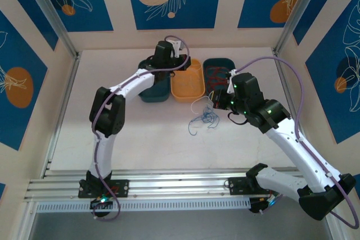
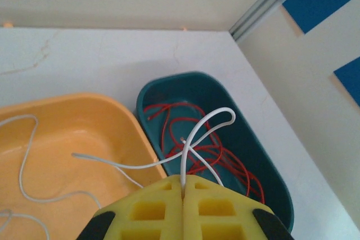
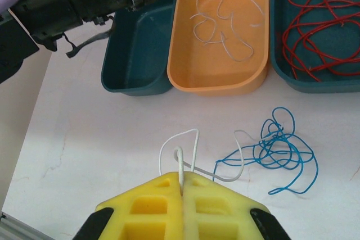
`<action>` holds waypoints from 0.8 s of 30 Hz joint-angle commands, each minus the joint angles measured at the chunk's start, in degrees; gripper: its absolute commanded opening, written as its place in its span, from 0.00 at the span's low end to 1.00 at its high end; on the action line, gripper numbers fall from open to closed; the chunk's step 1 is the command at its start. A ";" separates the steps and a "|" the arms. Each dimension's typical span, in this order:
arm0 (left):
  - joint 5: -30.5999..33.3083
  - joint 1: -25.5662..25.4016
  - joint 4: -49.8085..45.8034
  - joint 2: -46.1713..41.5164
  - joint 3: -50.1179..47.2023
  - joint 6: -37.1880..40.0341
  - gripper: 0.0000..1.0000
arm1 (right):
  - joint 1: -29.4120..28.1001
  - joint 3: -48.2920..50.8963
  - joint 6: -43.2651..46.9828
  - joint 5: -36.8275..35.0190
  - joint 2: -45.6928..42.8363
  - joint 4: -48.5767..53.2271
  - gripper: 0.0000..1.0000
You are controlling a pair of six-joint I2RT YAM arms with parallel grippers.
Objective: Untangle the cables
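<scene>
Left gripper (image 2: 183, 182) is pressed together on a white cable (image 2: 188, 145), up over the edge between the orange tray (image 2: 84, 127) and the teal tray (image 2: 185, 77) that's got the red cables (image 2: 208, 155) in it. Right gripper (image 3: 183, 179) is pinching a white loop (image 3: 179, 158) high over the table (image 3: 84, 139), just beside the blue cables (image 3: 281, 150) lying in a tangle there.

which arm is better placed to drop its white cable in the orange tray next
Left, likely: the left gripper, shut on a white cable, hangs at the orange tray's rim; the right gripper is over the table.
</scene>
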State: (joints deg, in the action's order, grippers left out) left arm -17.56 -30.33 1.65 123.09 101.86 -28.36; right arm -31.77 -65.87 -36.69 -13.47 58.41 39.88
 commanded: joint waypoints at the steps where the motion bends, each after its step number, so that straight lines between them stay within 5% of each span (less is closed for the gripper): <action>1: 1.10 -0.48 -1.57 -0.96 -2.11 3.26 0.00 | -0.31 0.43 -1.00 0.64 -0.01 -0.24 0.00; 10: 5.11 -0.51 -8.53 -3.95 -6.22 5.06 0.06 | -0.31 0.91 -1.58 0.91 -0.05 -0.63 0.00; 24: 13.97 -0.59 -12.73 -12.17 -10.05 9.01 0.43 | -0.83 1.78 -2.36 0.52 -0.40 -0.55 0.00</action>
State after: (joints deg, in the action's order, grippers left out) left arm -6.68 -30.57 -9.43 114.13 92.82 -21.34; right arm -32.14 -65.06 -38.09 -13.45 58.39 39.90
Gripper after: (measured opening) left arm 0.415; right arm 0.055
